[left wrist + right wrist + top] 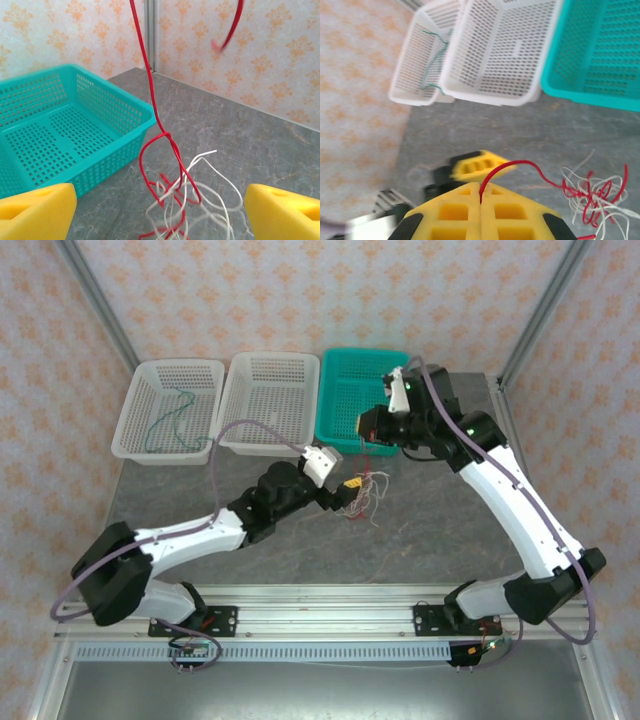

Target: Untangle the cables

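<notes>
Right wrist view: right gripper [480, 200] jaws clamped on thin red wire [520, 161] rising from tangle with white wires [576, 212] on grey marbled table [470, 130], near teal mesh basket [600, 50]. Left gripper [160, 215] jaws apart, beside tangle. Thin green wire [434, 59] in far-left white mesh basket [410, 85].

The right gripper [480, 192] had its yellow fingers pressed together on the red cable [519, 161], which arched over the grey table [485, 127] into a knot with the white cable [577, 212] at lower right. A blurred yellow finger [476, 166] sat just beyond the fingertips. Farther off stood two white baskets and a teal basket [590, 65] in a row, with the green cable [432, 62] lying in the left white basket [405, 80].
</notes>
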